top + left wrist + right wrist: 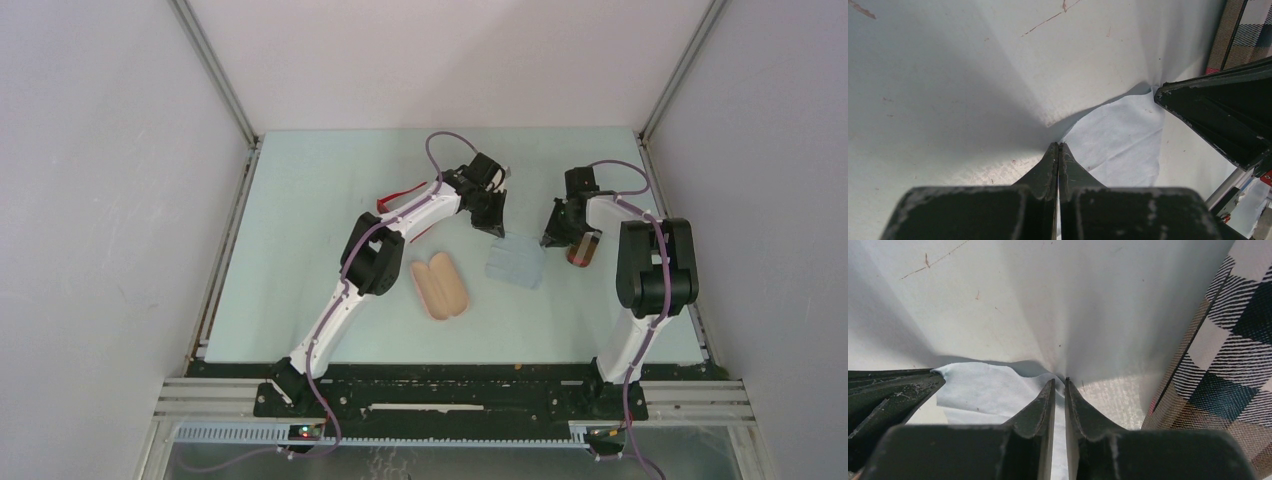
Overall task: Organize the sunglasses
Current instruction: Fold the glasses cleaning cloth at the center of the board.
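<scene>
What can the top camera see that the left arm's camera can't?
Only the top camera shows the open pink case and the red sunglasses half hidden behind the left arm. Only the left wrist camera shows, close up, the left pincer shut tight on the edge of the blue cloth. Both show that cloth, the plaid case and the right pincer.

Table point(300, 300): red sunglasses point(397, 199), cloth point(516, 263), pink case point(441, 285)

Right claw point(1058, 386) nearly closed, thin slit between jaws, tips at cloth point(983, 387) edge. Cloth's other corner touches left claw point(923, 382). Plaid case point(1228, 365) at right on counter point(1048, 290).
</scene>
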`<move>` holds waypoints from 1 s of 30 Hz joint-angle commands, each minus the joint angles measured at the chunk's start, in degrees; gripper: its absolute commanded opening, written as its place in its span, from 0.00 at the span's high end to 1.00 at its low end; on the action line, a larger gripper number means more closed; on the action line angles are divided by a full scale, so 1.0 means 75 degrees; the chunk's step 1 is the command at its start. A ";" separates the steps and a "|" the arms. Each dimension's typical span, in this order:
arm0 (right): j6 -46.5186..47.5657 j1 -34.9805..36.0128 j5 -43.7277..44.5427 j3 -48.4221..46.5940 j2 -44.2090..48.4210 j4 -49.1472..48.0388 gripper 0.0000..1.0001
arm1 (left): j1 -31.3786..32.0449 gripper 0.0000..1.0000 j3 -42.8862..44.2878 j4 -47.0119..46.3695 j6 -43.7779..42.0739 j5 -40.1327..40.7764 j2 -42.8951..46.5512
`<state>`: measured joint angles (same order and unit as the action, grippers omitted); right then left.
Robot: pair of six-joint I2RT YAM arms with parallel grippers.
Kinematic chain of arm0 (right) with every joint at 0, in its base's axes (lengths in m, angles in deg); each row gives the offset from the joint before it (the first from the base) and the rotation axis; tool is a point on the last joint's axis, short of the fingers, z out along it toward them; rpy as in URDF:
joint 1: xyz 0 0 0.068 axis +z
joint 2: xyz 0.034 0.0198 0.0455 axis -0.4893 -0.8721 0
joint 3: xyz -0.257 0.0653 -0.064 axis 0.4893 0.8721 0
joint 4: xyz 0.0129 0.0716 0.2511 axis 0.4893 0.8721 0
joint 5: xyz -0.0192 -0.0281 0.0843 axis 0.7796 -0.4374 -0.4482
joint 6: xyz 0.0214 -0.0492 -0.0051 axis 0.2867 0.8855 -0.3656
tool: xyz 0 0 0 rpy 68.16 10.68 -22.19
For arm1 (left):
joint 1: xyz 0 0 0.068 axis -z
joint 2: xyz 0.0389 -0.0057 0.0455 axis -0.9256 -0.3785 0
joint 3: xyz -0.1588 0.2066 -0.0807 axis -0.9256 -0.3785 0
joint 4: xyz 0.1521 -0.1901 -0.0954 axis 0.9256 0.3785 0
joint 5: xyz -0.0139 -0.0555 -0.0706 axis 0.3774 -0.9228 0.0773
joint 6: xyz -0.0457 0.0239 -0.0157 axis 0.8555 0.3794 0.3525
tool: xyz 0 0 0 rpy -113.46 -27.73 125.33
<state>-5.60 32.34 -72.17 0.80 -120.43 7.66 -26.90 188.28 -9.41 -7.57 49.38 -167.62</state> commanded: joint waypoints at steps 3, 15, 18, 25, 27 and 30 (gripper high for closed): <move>0.0080 0.0042 0.0087 -0.0108 -0.0050 0.0107 0.99 | 0.0033 1.00 0.0236 -0.0105 0.0015 -0.0185 0.0066; -0.0149 0.0354 0.0614 0.0040 0.0811 0.0057 1.00 | 0.0024 1.00 -0.0014 -0.0073 -0.0239 0.0082 0.0615; -0.0198 0.0435 0.0732 0.0174 0.0917 0.0058 1.00 | 0.0021 1.00 -0.0012 -0.0042 -0.0234 0.0006 0.0643; -0.0337 0.0491 0.1054 0.0621 0.1259 -0.0047 1.00 | 0.0025 1.00 -0.0205 0.0080 -0.0367 0.0001 0.0914; -0.0352 0.0507 0.1081 0.0730 0.1341 -0.0070 1.00 | 0.0023 1.00 -0.0348 0.0091 -0.0422 -0.0007 0.1030; -0.0352 0.0553 0.1099 0.0848 0.1430 -0.0060 1.00 | 0.0028 1.00 -0.0655 0.0100 -0.0516 -0.0054 0.1238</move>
<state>-7.11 35.93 -65.90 6.33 -112.98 8.08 -26.90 186.57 -8.75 -9.18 49.57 -164.91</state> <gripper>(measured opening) 0.006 0.004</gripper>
